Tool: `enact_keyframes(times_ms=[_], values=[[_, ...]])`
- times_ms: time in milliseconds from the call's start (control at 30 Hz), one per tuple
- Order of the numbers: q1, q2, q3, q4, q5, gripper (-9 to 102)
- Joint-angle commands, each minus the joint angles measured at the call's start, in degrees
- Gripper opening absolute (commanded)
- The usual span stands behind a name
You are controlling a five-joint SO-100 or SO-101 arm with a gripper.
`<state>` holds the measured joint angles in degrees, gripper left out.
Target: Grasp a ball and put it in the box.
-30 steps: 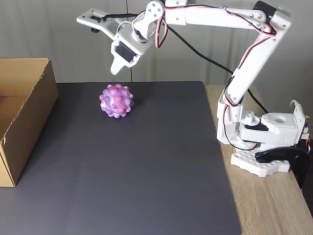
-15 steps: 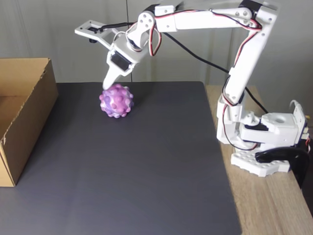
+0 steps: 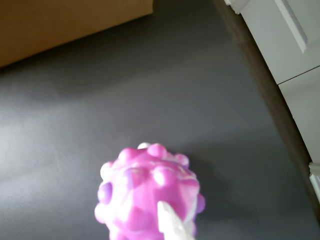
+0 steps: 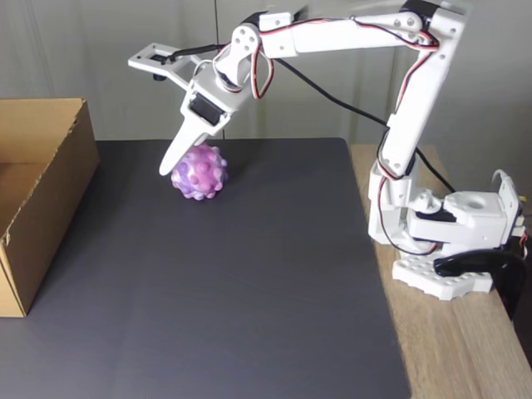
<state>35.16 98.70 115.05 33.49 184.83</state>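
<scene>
The ball [image 4: 201, 173], bumpy and marbled purple, pink and white, rests on the dark mat near its far edge. My gripper [image 4: 151, 115] is open wide: one white finger points down along the ball's left front side, and the wrist camera's mount sticks out up and to the left, well above it. In the wrist view the ball [image 3: 147, 192] sits low in the picture with a white fingertip [image 3: 172, 225] in front of it. The box [image 4: 51, 199], brown open-topped cardboard, stands at the mat's left edge, well apart from the ball, and shows as a brown wall [image 3: 65, 20] at the top left of the wrist view.
The dark mat [image 4: 233, 283] covers most of the table. The arm's white base [image 4: 449, 241] stands on the bare wooden strip at the right. In the wrist view a white wall panel [image 3: 285, 40] rises beyond the mat's far edge.
The arm has swung down and left. The white finger dropped from above the ball to alongside its left side. The ball has not moved.
</scene>
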Motion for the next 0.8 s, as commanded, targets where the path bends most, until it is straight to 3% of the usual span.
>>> enact_keyframes(times_ms=[0,767], values=[[0.18,-0.09,-1.67,0.18,0.35,44],[4.22,-1.32,-1.76,0.35,3.16,42]])
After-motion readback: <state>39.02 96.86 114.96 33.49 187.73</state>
